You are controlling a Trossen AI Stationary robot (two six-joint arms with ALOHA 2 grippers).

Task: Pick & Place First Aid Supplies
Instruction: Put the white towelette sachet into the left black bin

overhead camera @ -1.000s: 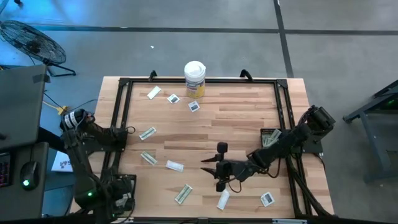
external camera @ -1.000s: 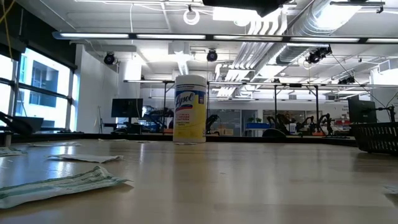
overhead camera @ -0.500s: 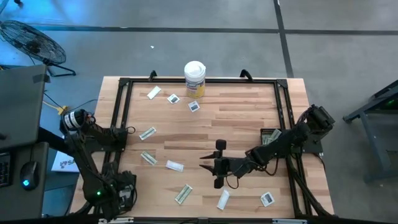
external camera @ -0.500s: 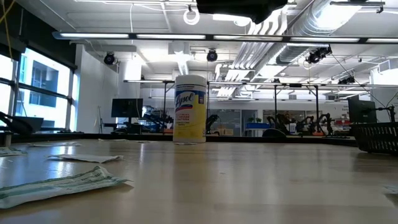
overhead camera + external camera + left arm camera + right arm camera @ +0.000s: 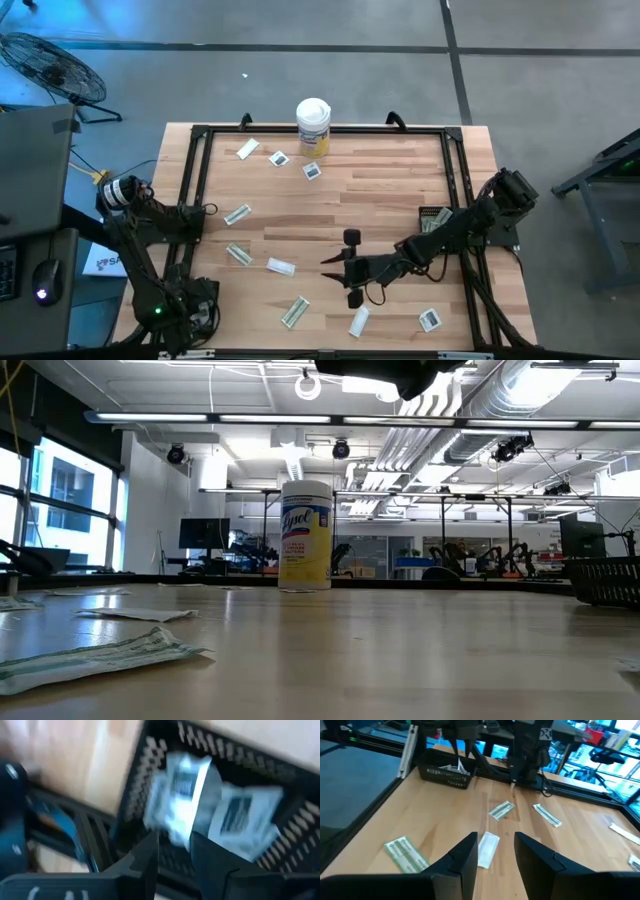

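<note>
My right gripper [image 5: 337, 269], released above the wooden counter [image 5: 380, 190], faces a thin, floppy white oblong packet [image 5: 487, 848]; I'd pinch its raised edge.

Bare wood ahead of right hand [image 5: 334, 270]; packets [image 5: 281, 266] scattered left (canister [image 5: 313, 126] far edge).

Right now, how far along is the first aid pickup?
Done: some packets already lie in the black basket under the left hand. In hand: nothing held; the open right hand hovers over bare wood. Left: around nine loose packets scattered on the table.
</note>
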